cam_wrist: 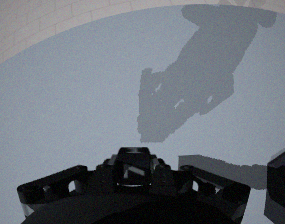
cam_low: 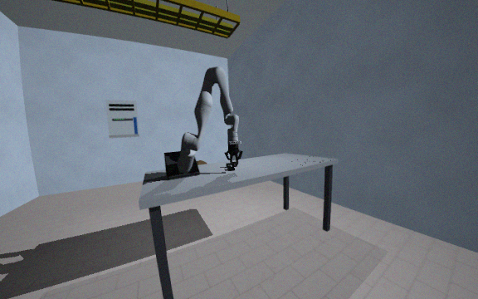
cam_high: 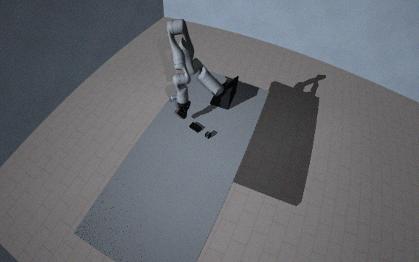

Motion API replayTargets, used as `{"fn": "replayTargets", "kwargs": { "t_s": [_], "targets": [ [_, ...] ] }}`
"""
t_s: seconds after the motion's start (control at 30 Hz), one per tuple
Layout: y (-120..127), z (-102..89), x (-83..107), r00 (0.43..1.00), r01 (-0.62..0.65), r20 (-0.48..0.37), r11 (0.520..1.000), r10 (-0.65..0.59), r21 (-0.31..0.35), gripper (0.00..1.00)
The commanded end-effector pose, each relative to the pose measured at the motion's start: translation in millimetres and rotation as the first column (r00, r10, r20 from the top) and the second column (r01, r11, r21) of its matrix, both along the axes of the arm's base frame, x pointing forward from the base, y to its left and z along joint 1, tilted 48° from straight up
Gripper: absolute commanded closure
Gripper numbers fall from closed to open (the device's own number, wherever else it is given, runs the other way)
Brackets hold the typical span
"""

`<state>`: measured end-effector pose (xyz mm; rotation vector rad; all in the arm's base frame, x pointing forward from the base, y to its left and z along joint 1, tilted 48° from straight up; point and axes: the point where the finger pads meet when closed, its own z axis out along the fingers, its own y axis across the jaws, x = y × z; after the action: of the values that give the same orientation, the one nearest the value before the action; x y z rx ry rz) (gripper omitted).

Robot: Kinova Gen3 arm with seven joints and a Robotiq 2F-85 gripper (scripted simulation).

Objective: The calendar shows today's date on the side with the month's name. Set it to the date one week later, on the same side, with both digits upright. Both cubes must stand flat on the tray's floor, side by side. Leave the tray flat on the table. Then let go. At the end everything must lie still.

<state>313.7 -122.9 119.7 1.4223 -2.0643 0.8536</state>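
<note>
Gripper (cam_high: 181, 113) points down near the table's (cam_high: 166, 189) edge, by the arm's base, clenched on a dark cube (cam_wrist: 134, 171) — seen between the fingers in the wrist view. Tray (cam_high: 196, 126) lies flat on the table, apart from the gripper. A second cube (cam_high: 208, 135) sits on the table just beside the tray — outside it. Digits too small to read.
</note>
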Motion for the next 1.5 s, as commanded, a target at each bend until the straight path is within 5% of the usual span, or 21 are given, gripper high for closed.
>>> {"fn": "replayTargets", "kwargs": {
  "t_s": [0.0, 0.37, 1.47],
  "targets": [
    [-14.1, -6.2, -6.5, 1.0, 0.023, -0.013, 1.0, -0.023, -0.016, 0.72],
    [-31.9, -22.6, -8.4, 1.0, 0.023, -0.013, 1.0, -0.023, -0.016, 0.72],
    [-32.6, -23.2, -8.4, 1.0, 0.023, -0.013, 1.0, -0.023, -0.016, 0.72]
  ]
}}
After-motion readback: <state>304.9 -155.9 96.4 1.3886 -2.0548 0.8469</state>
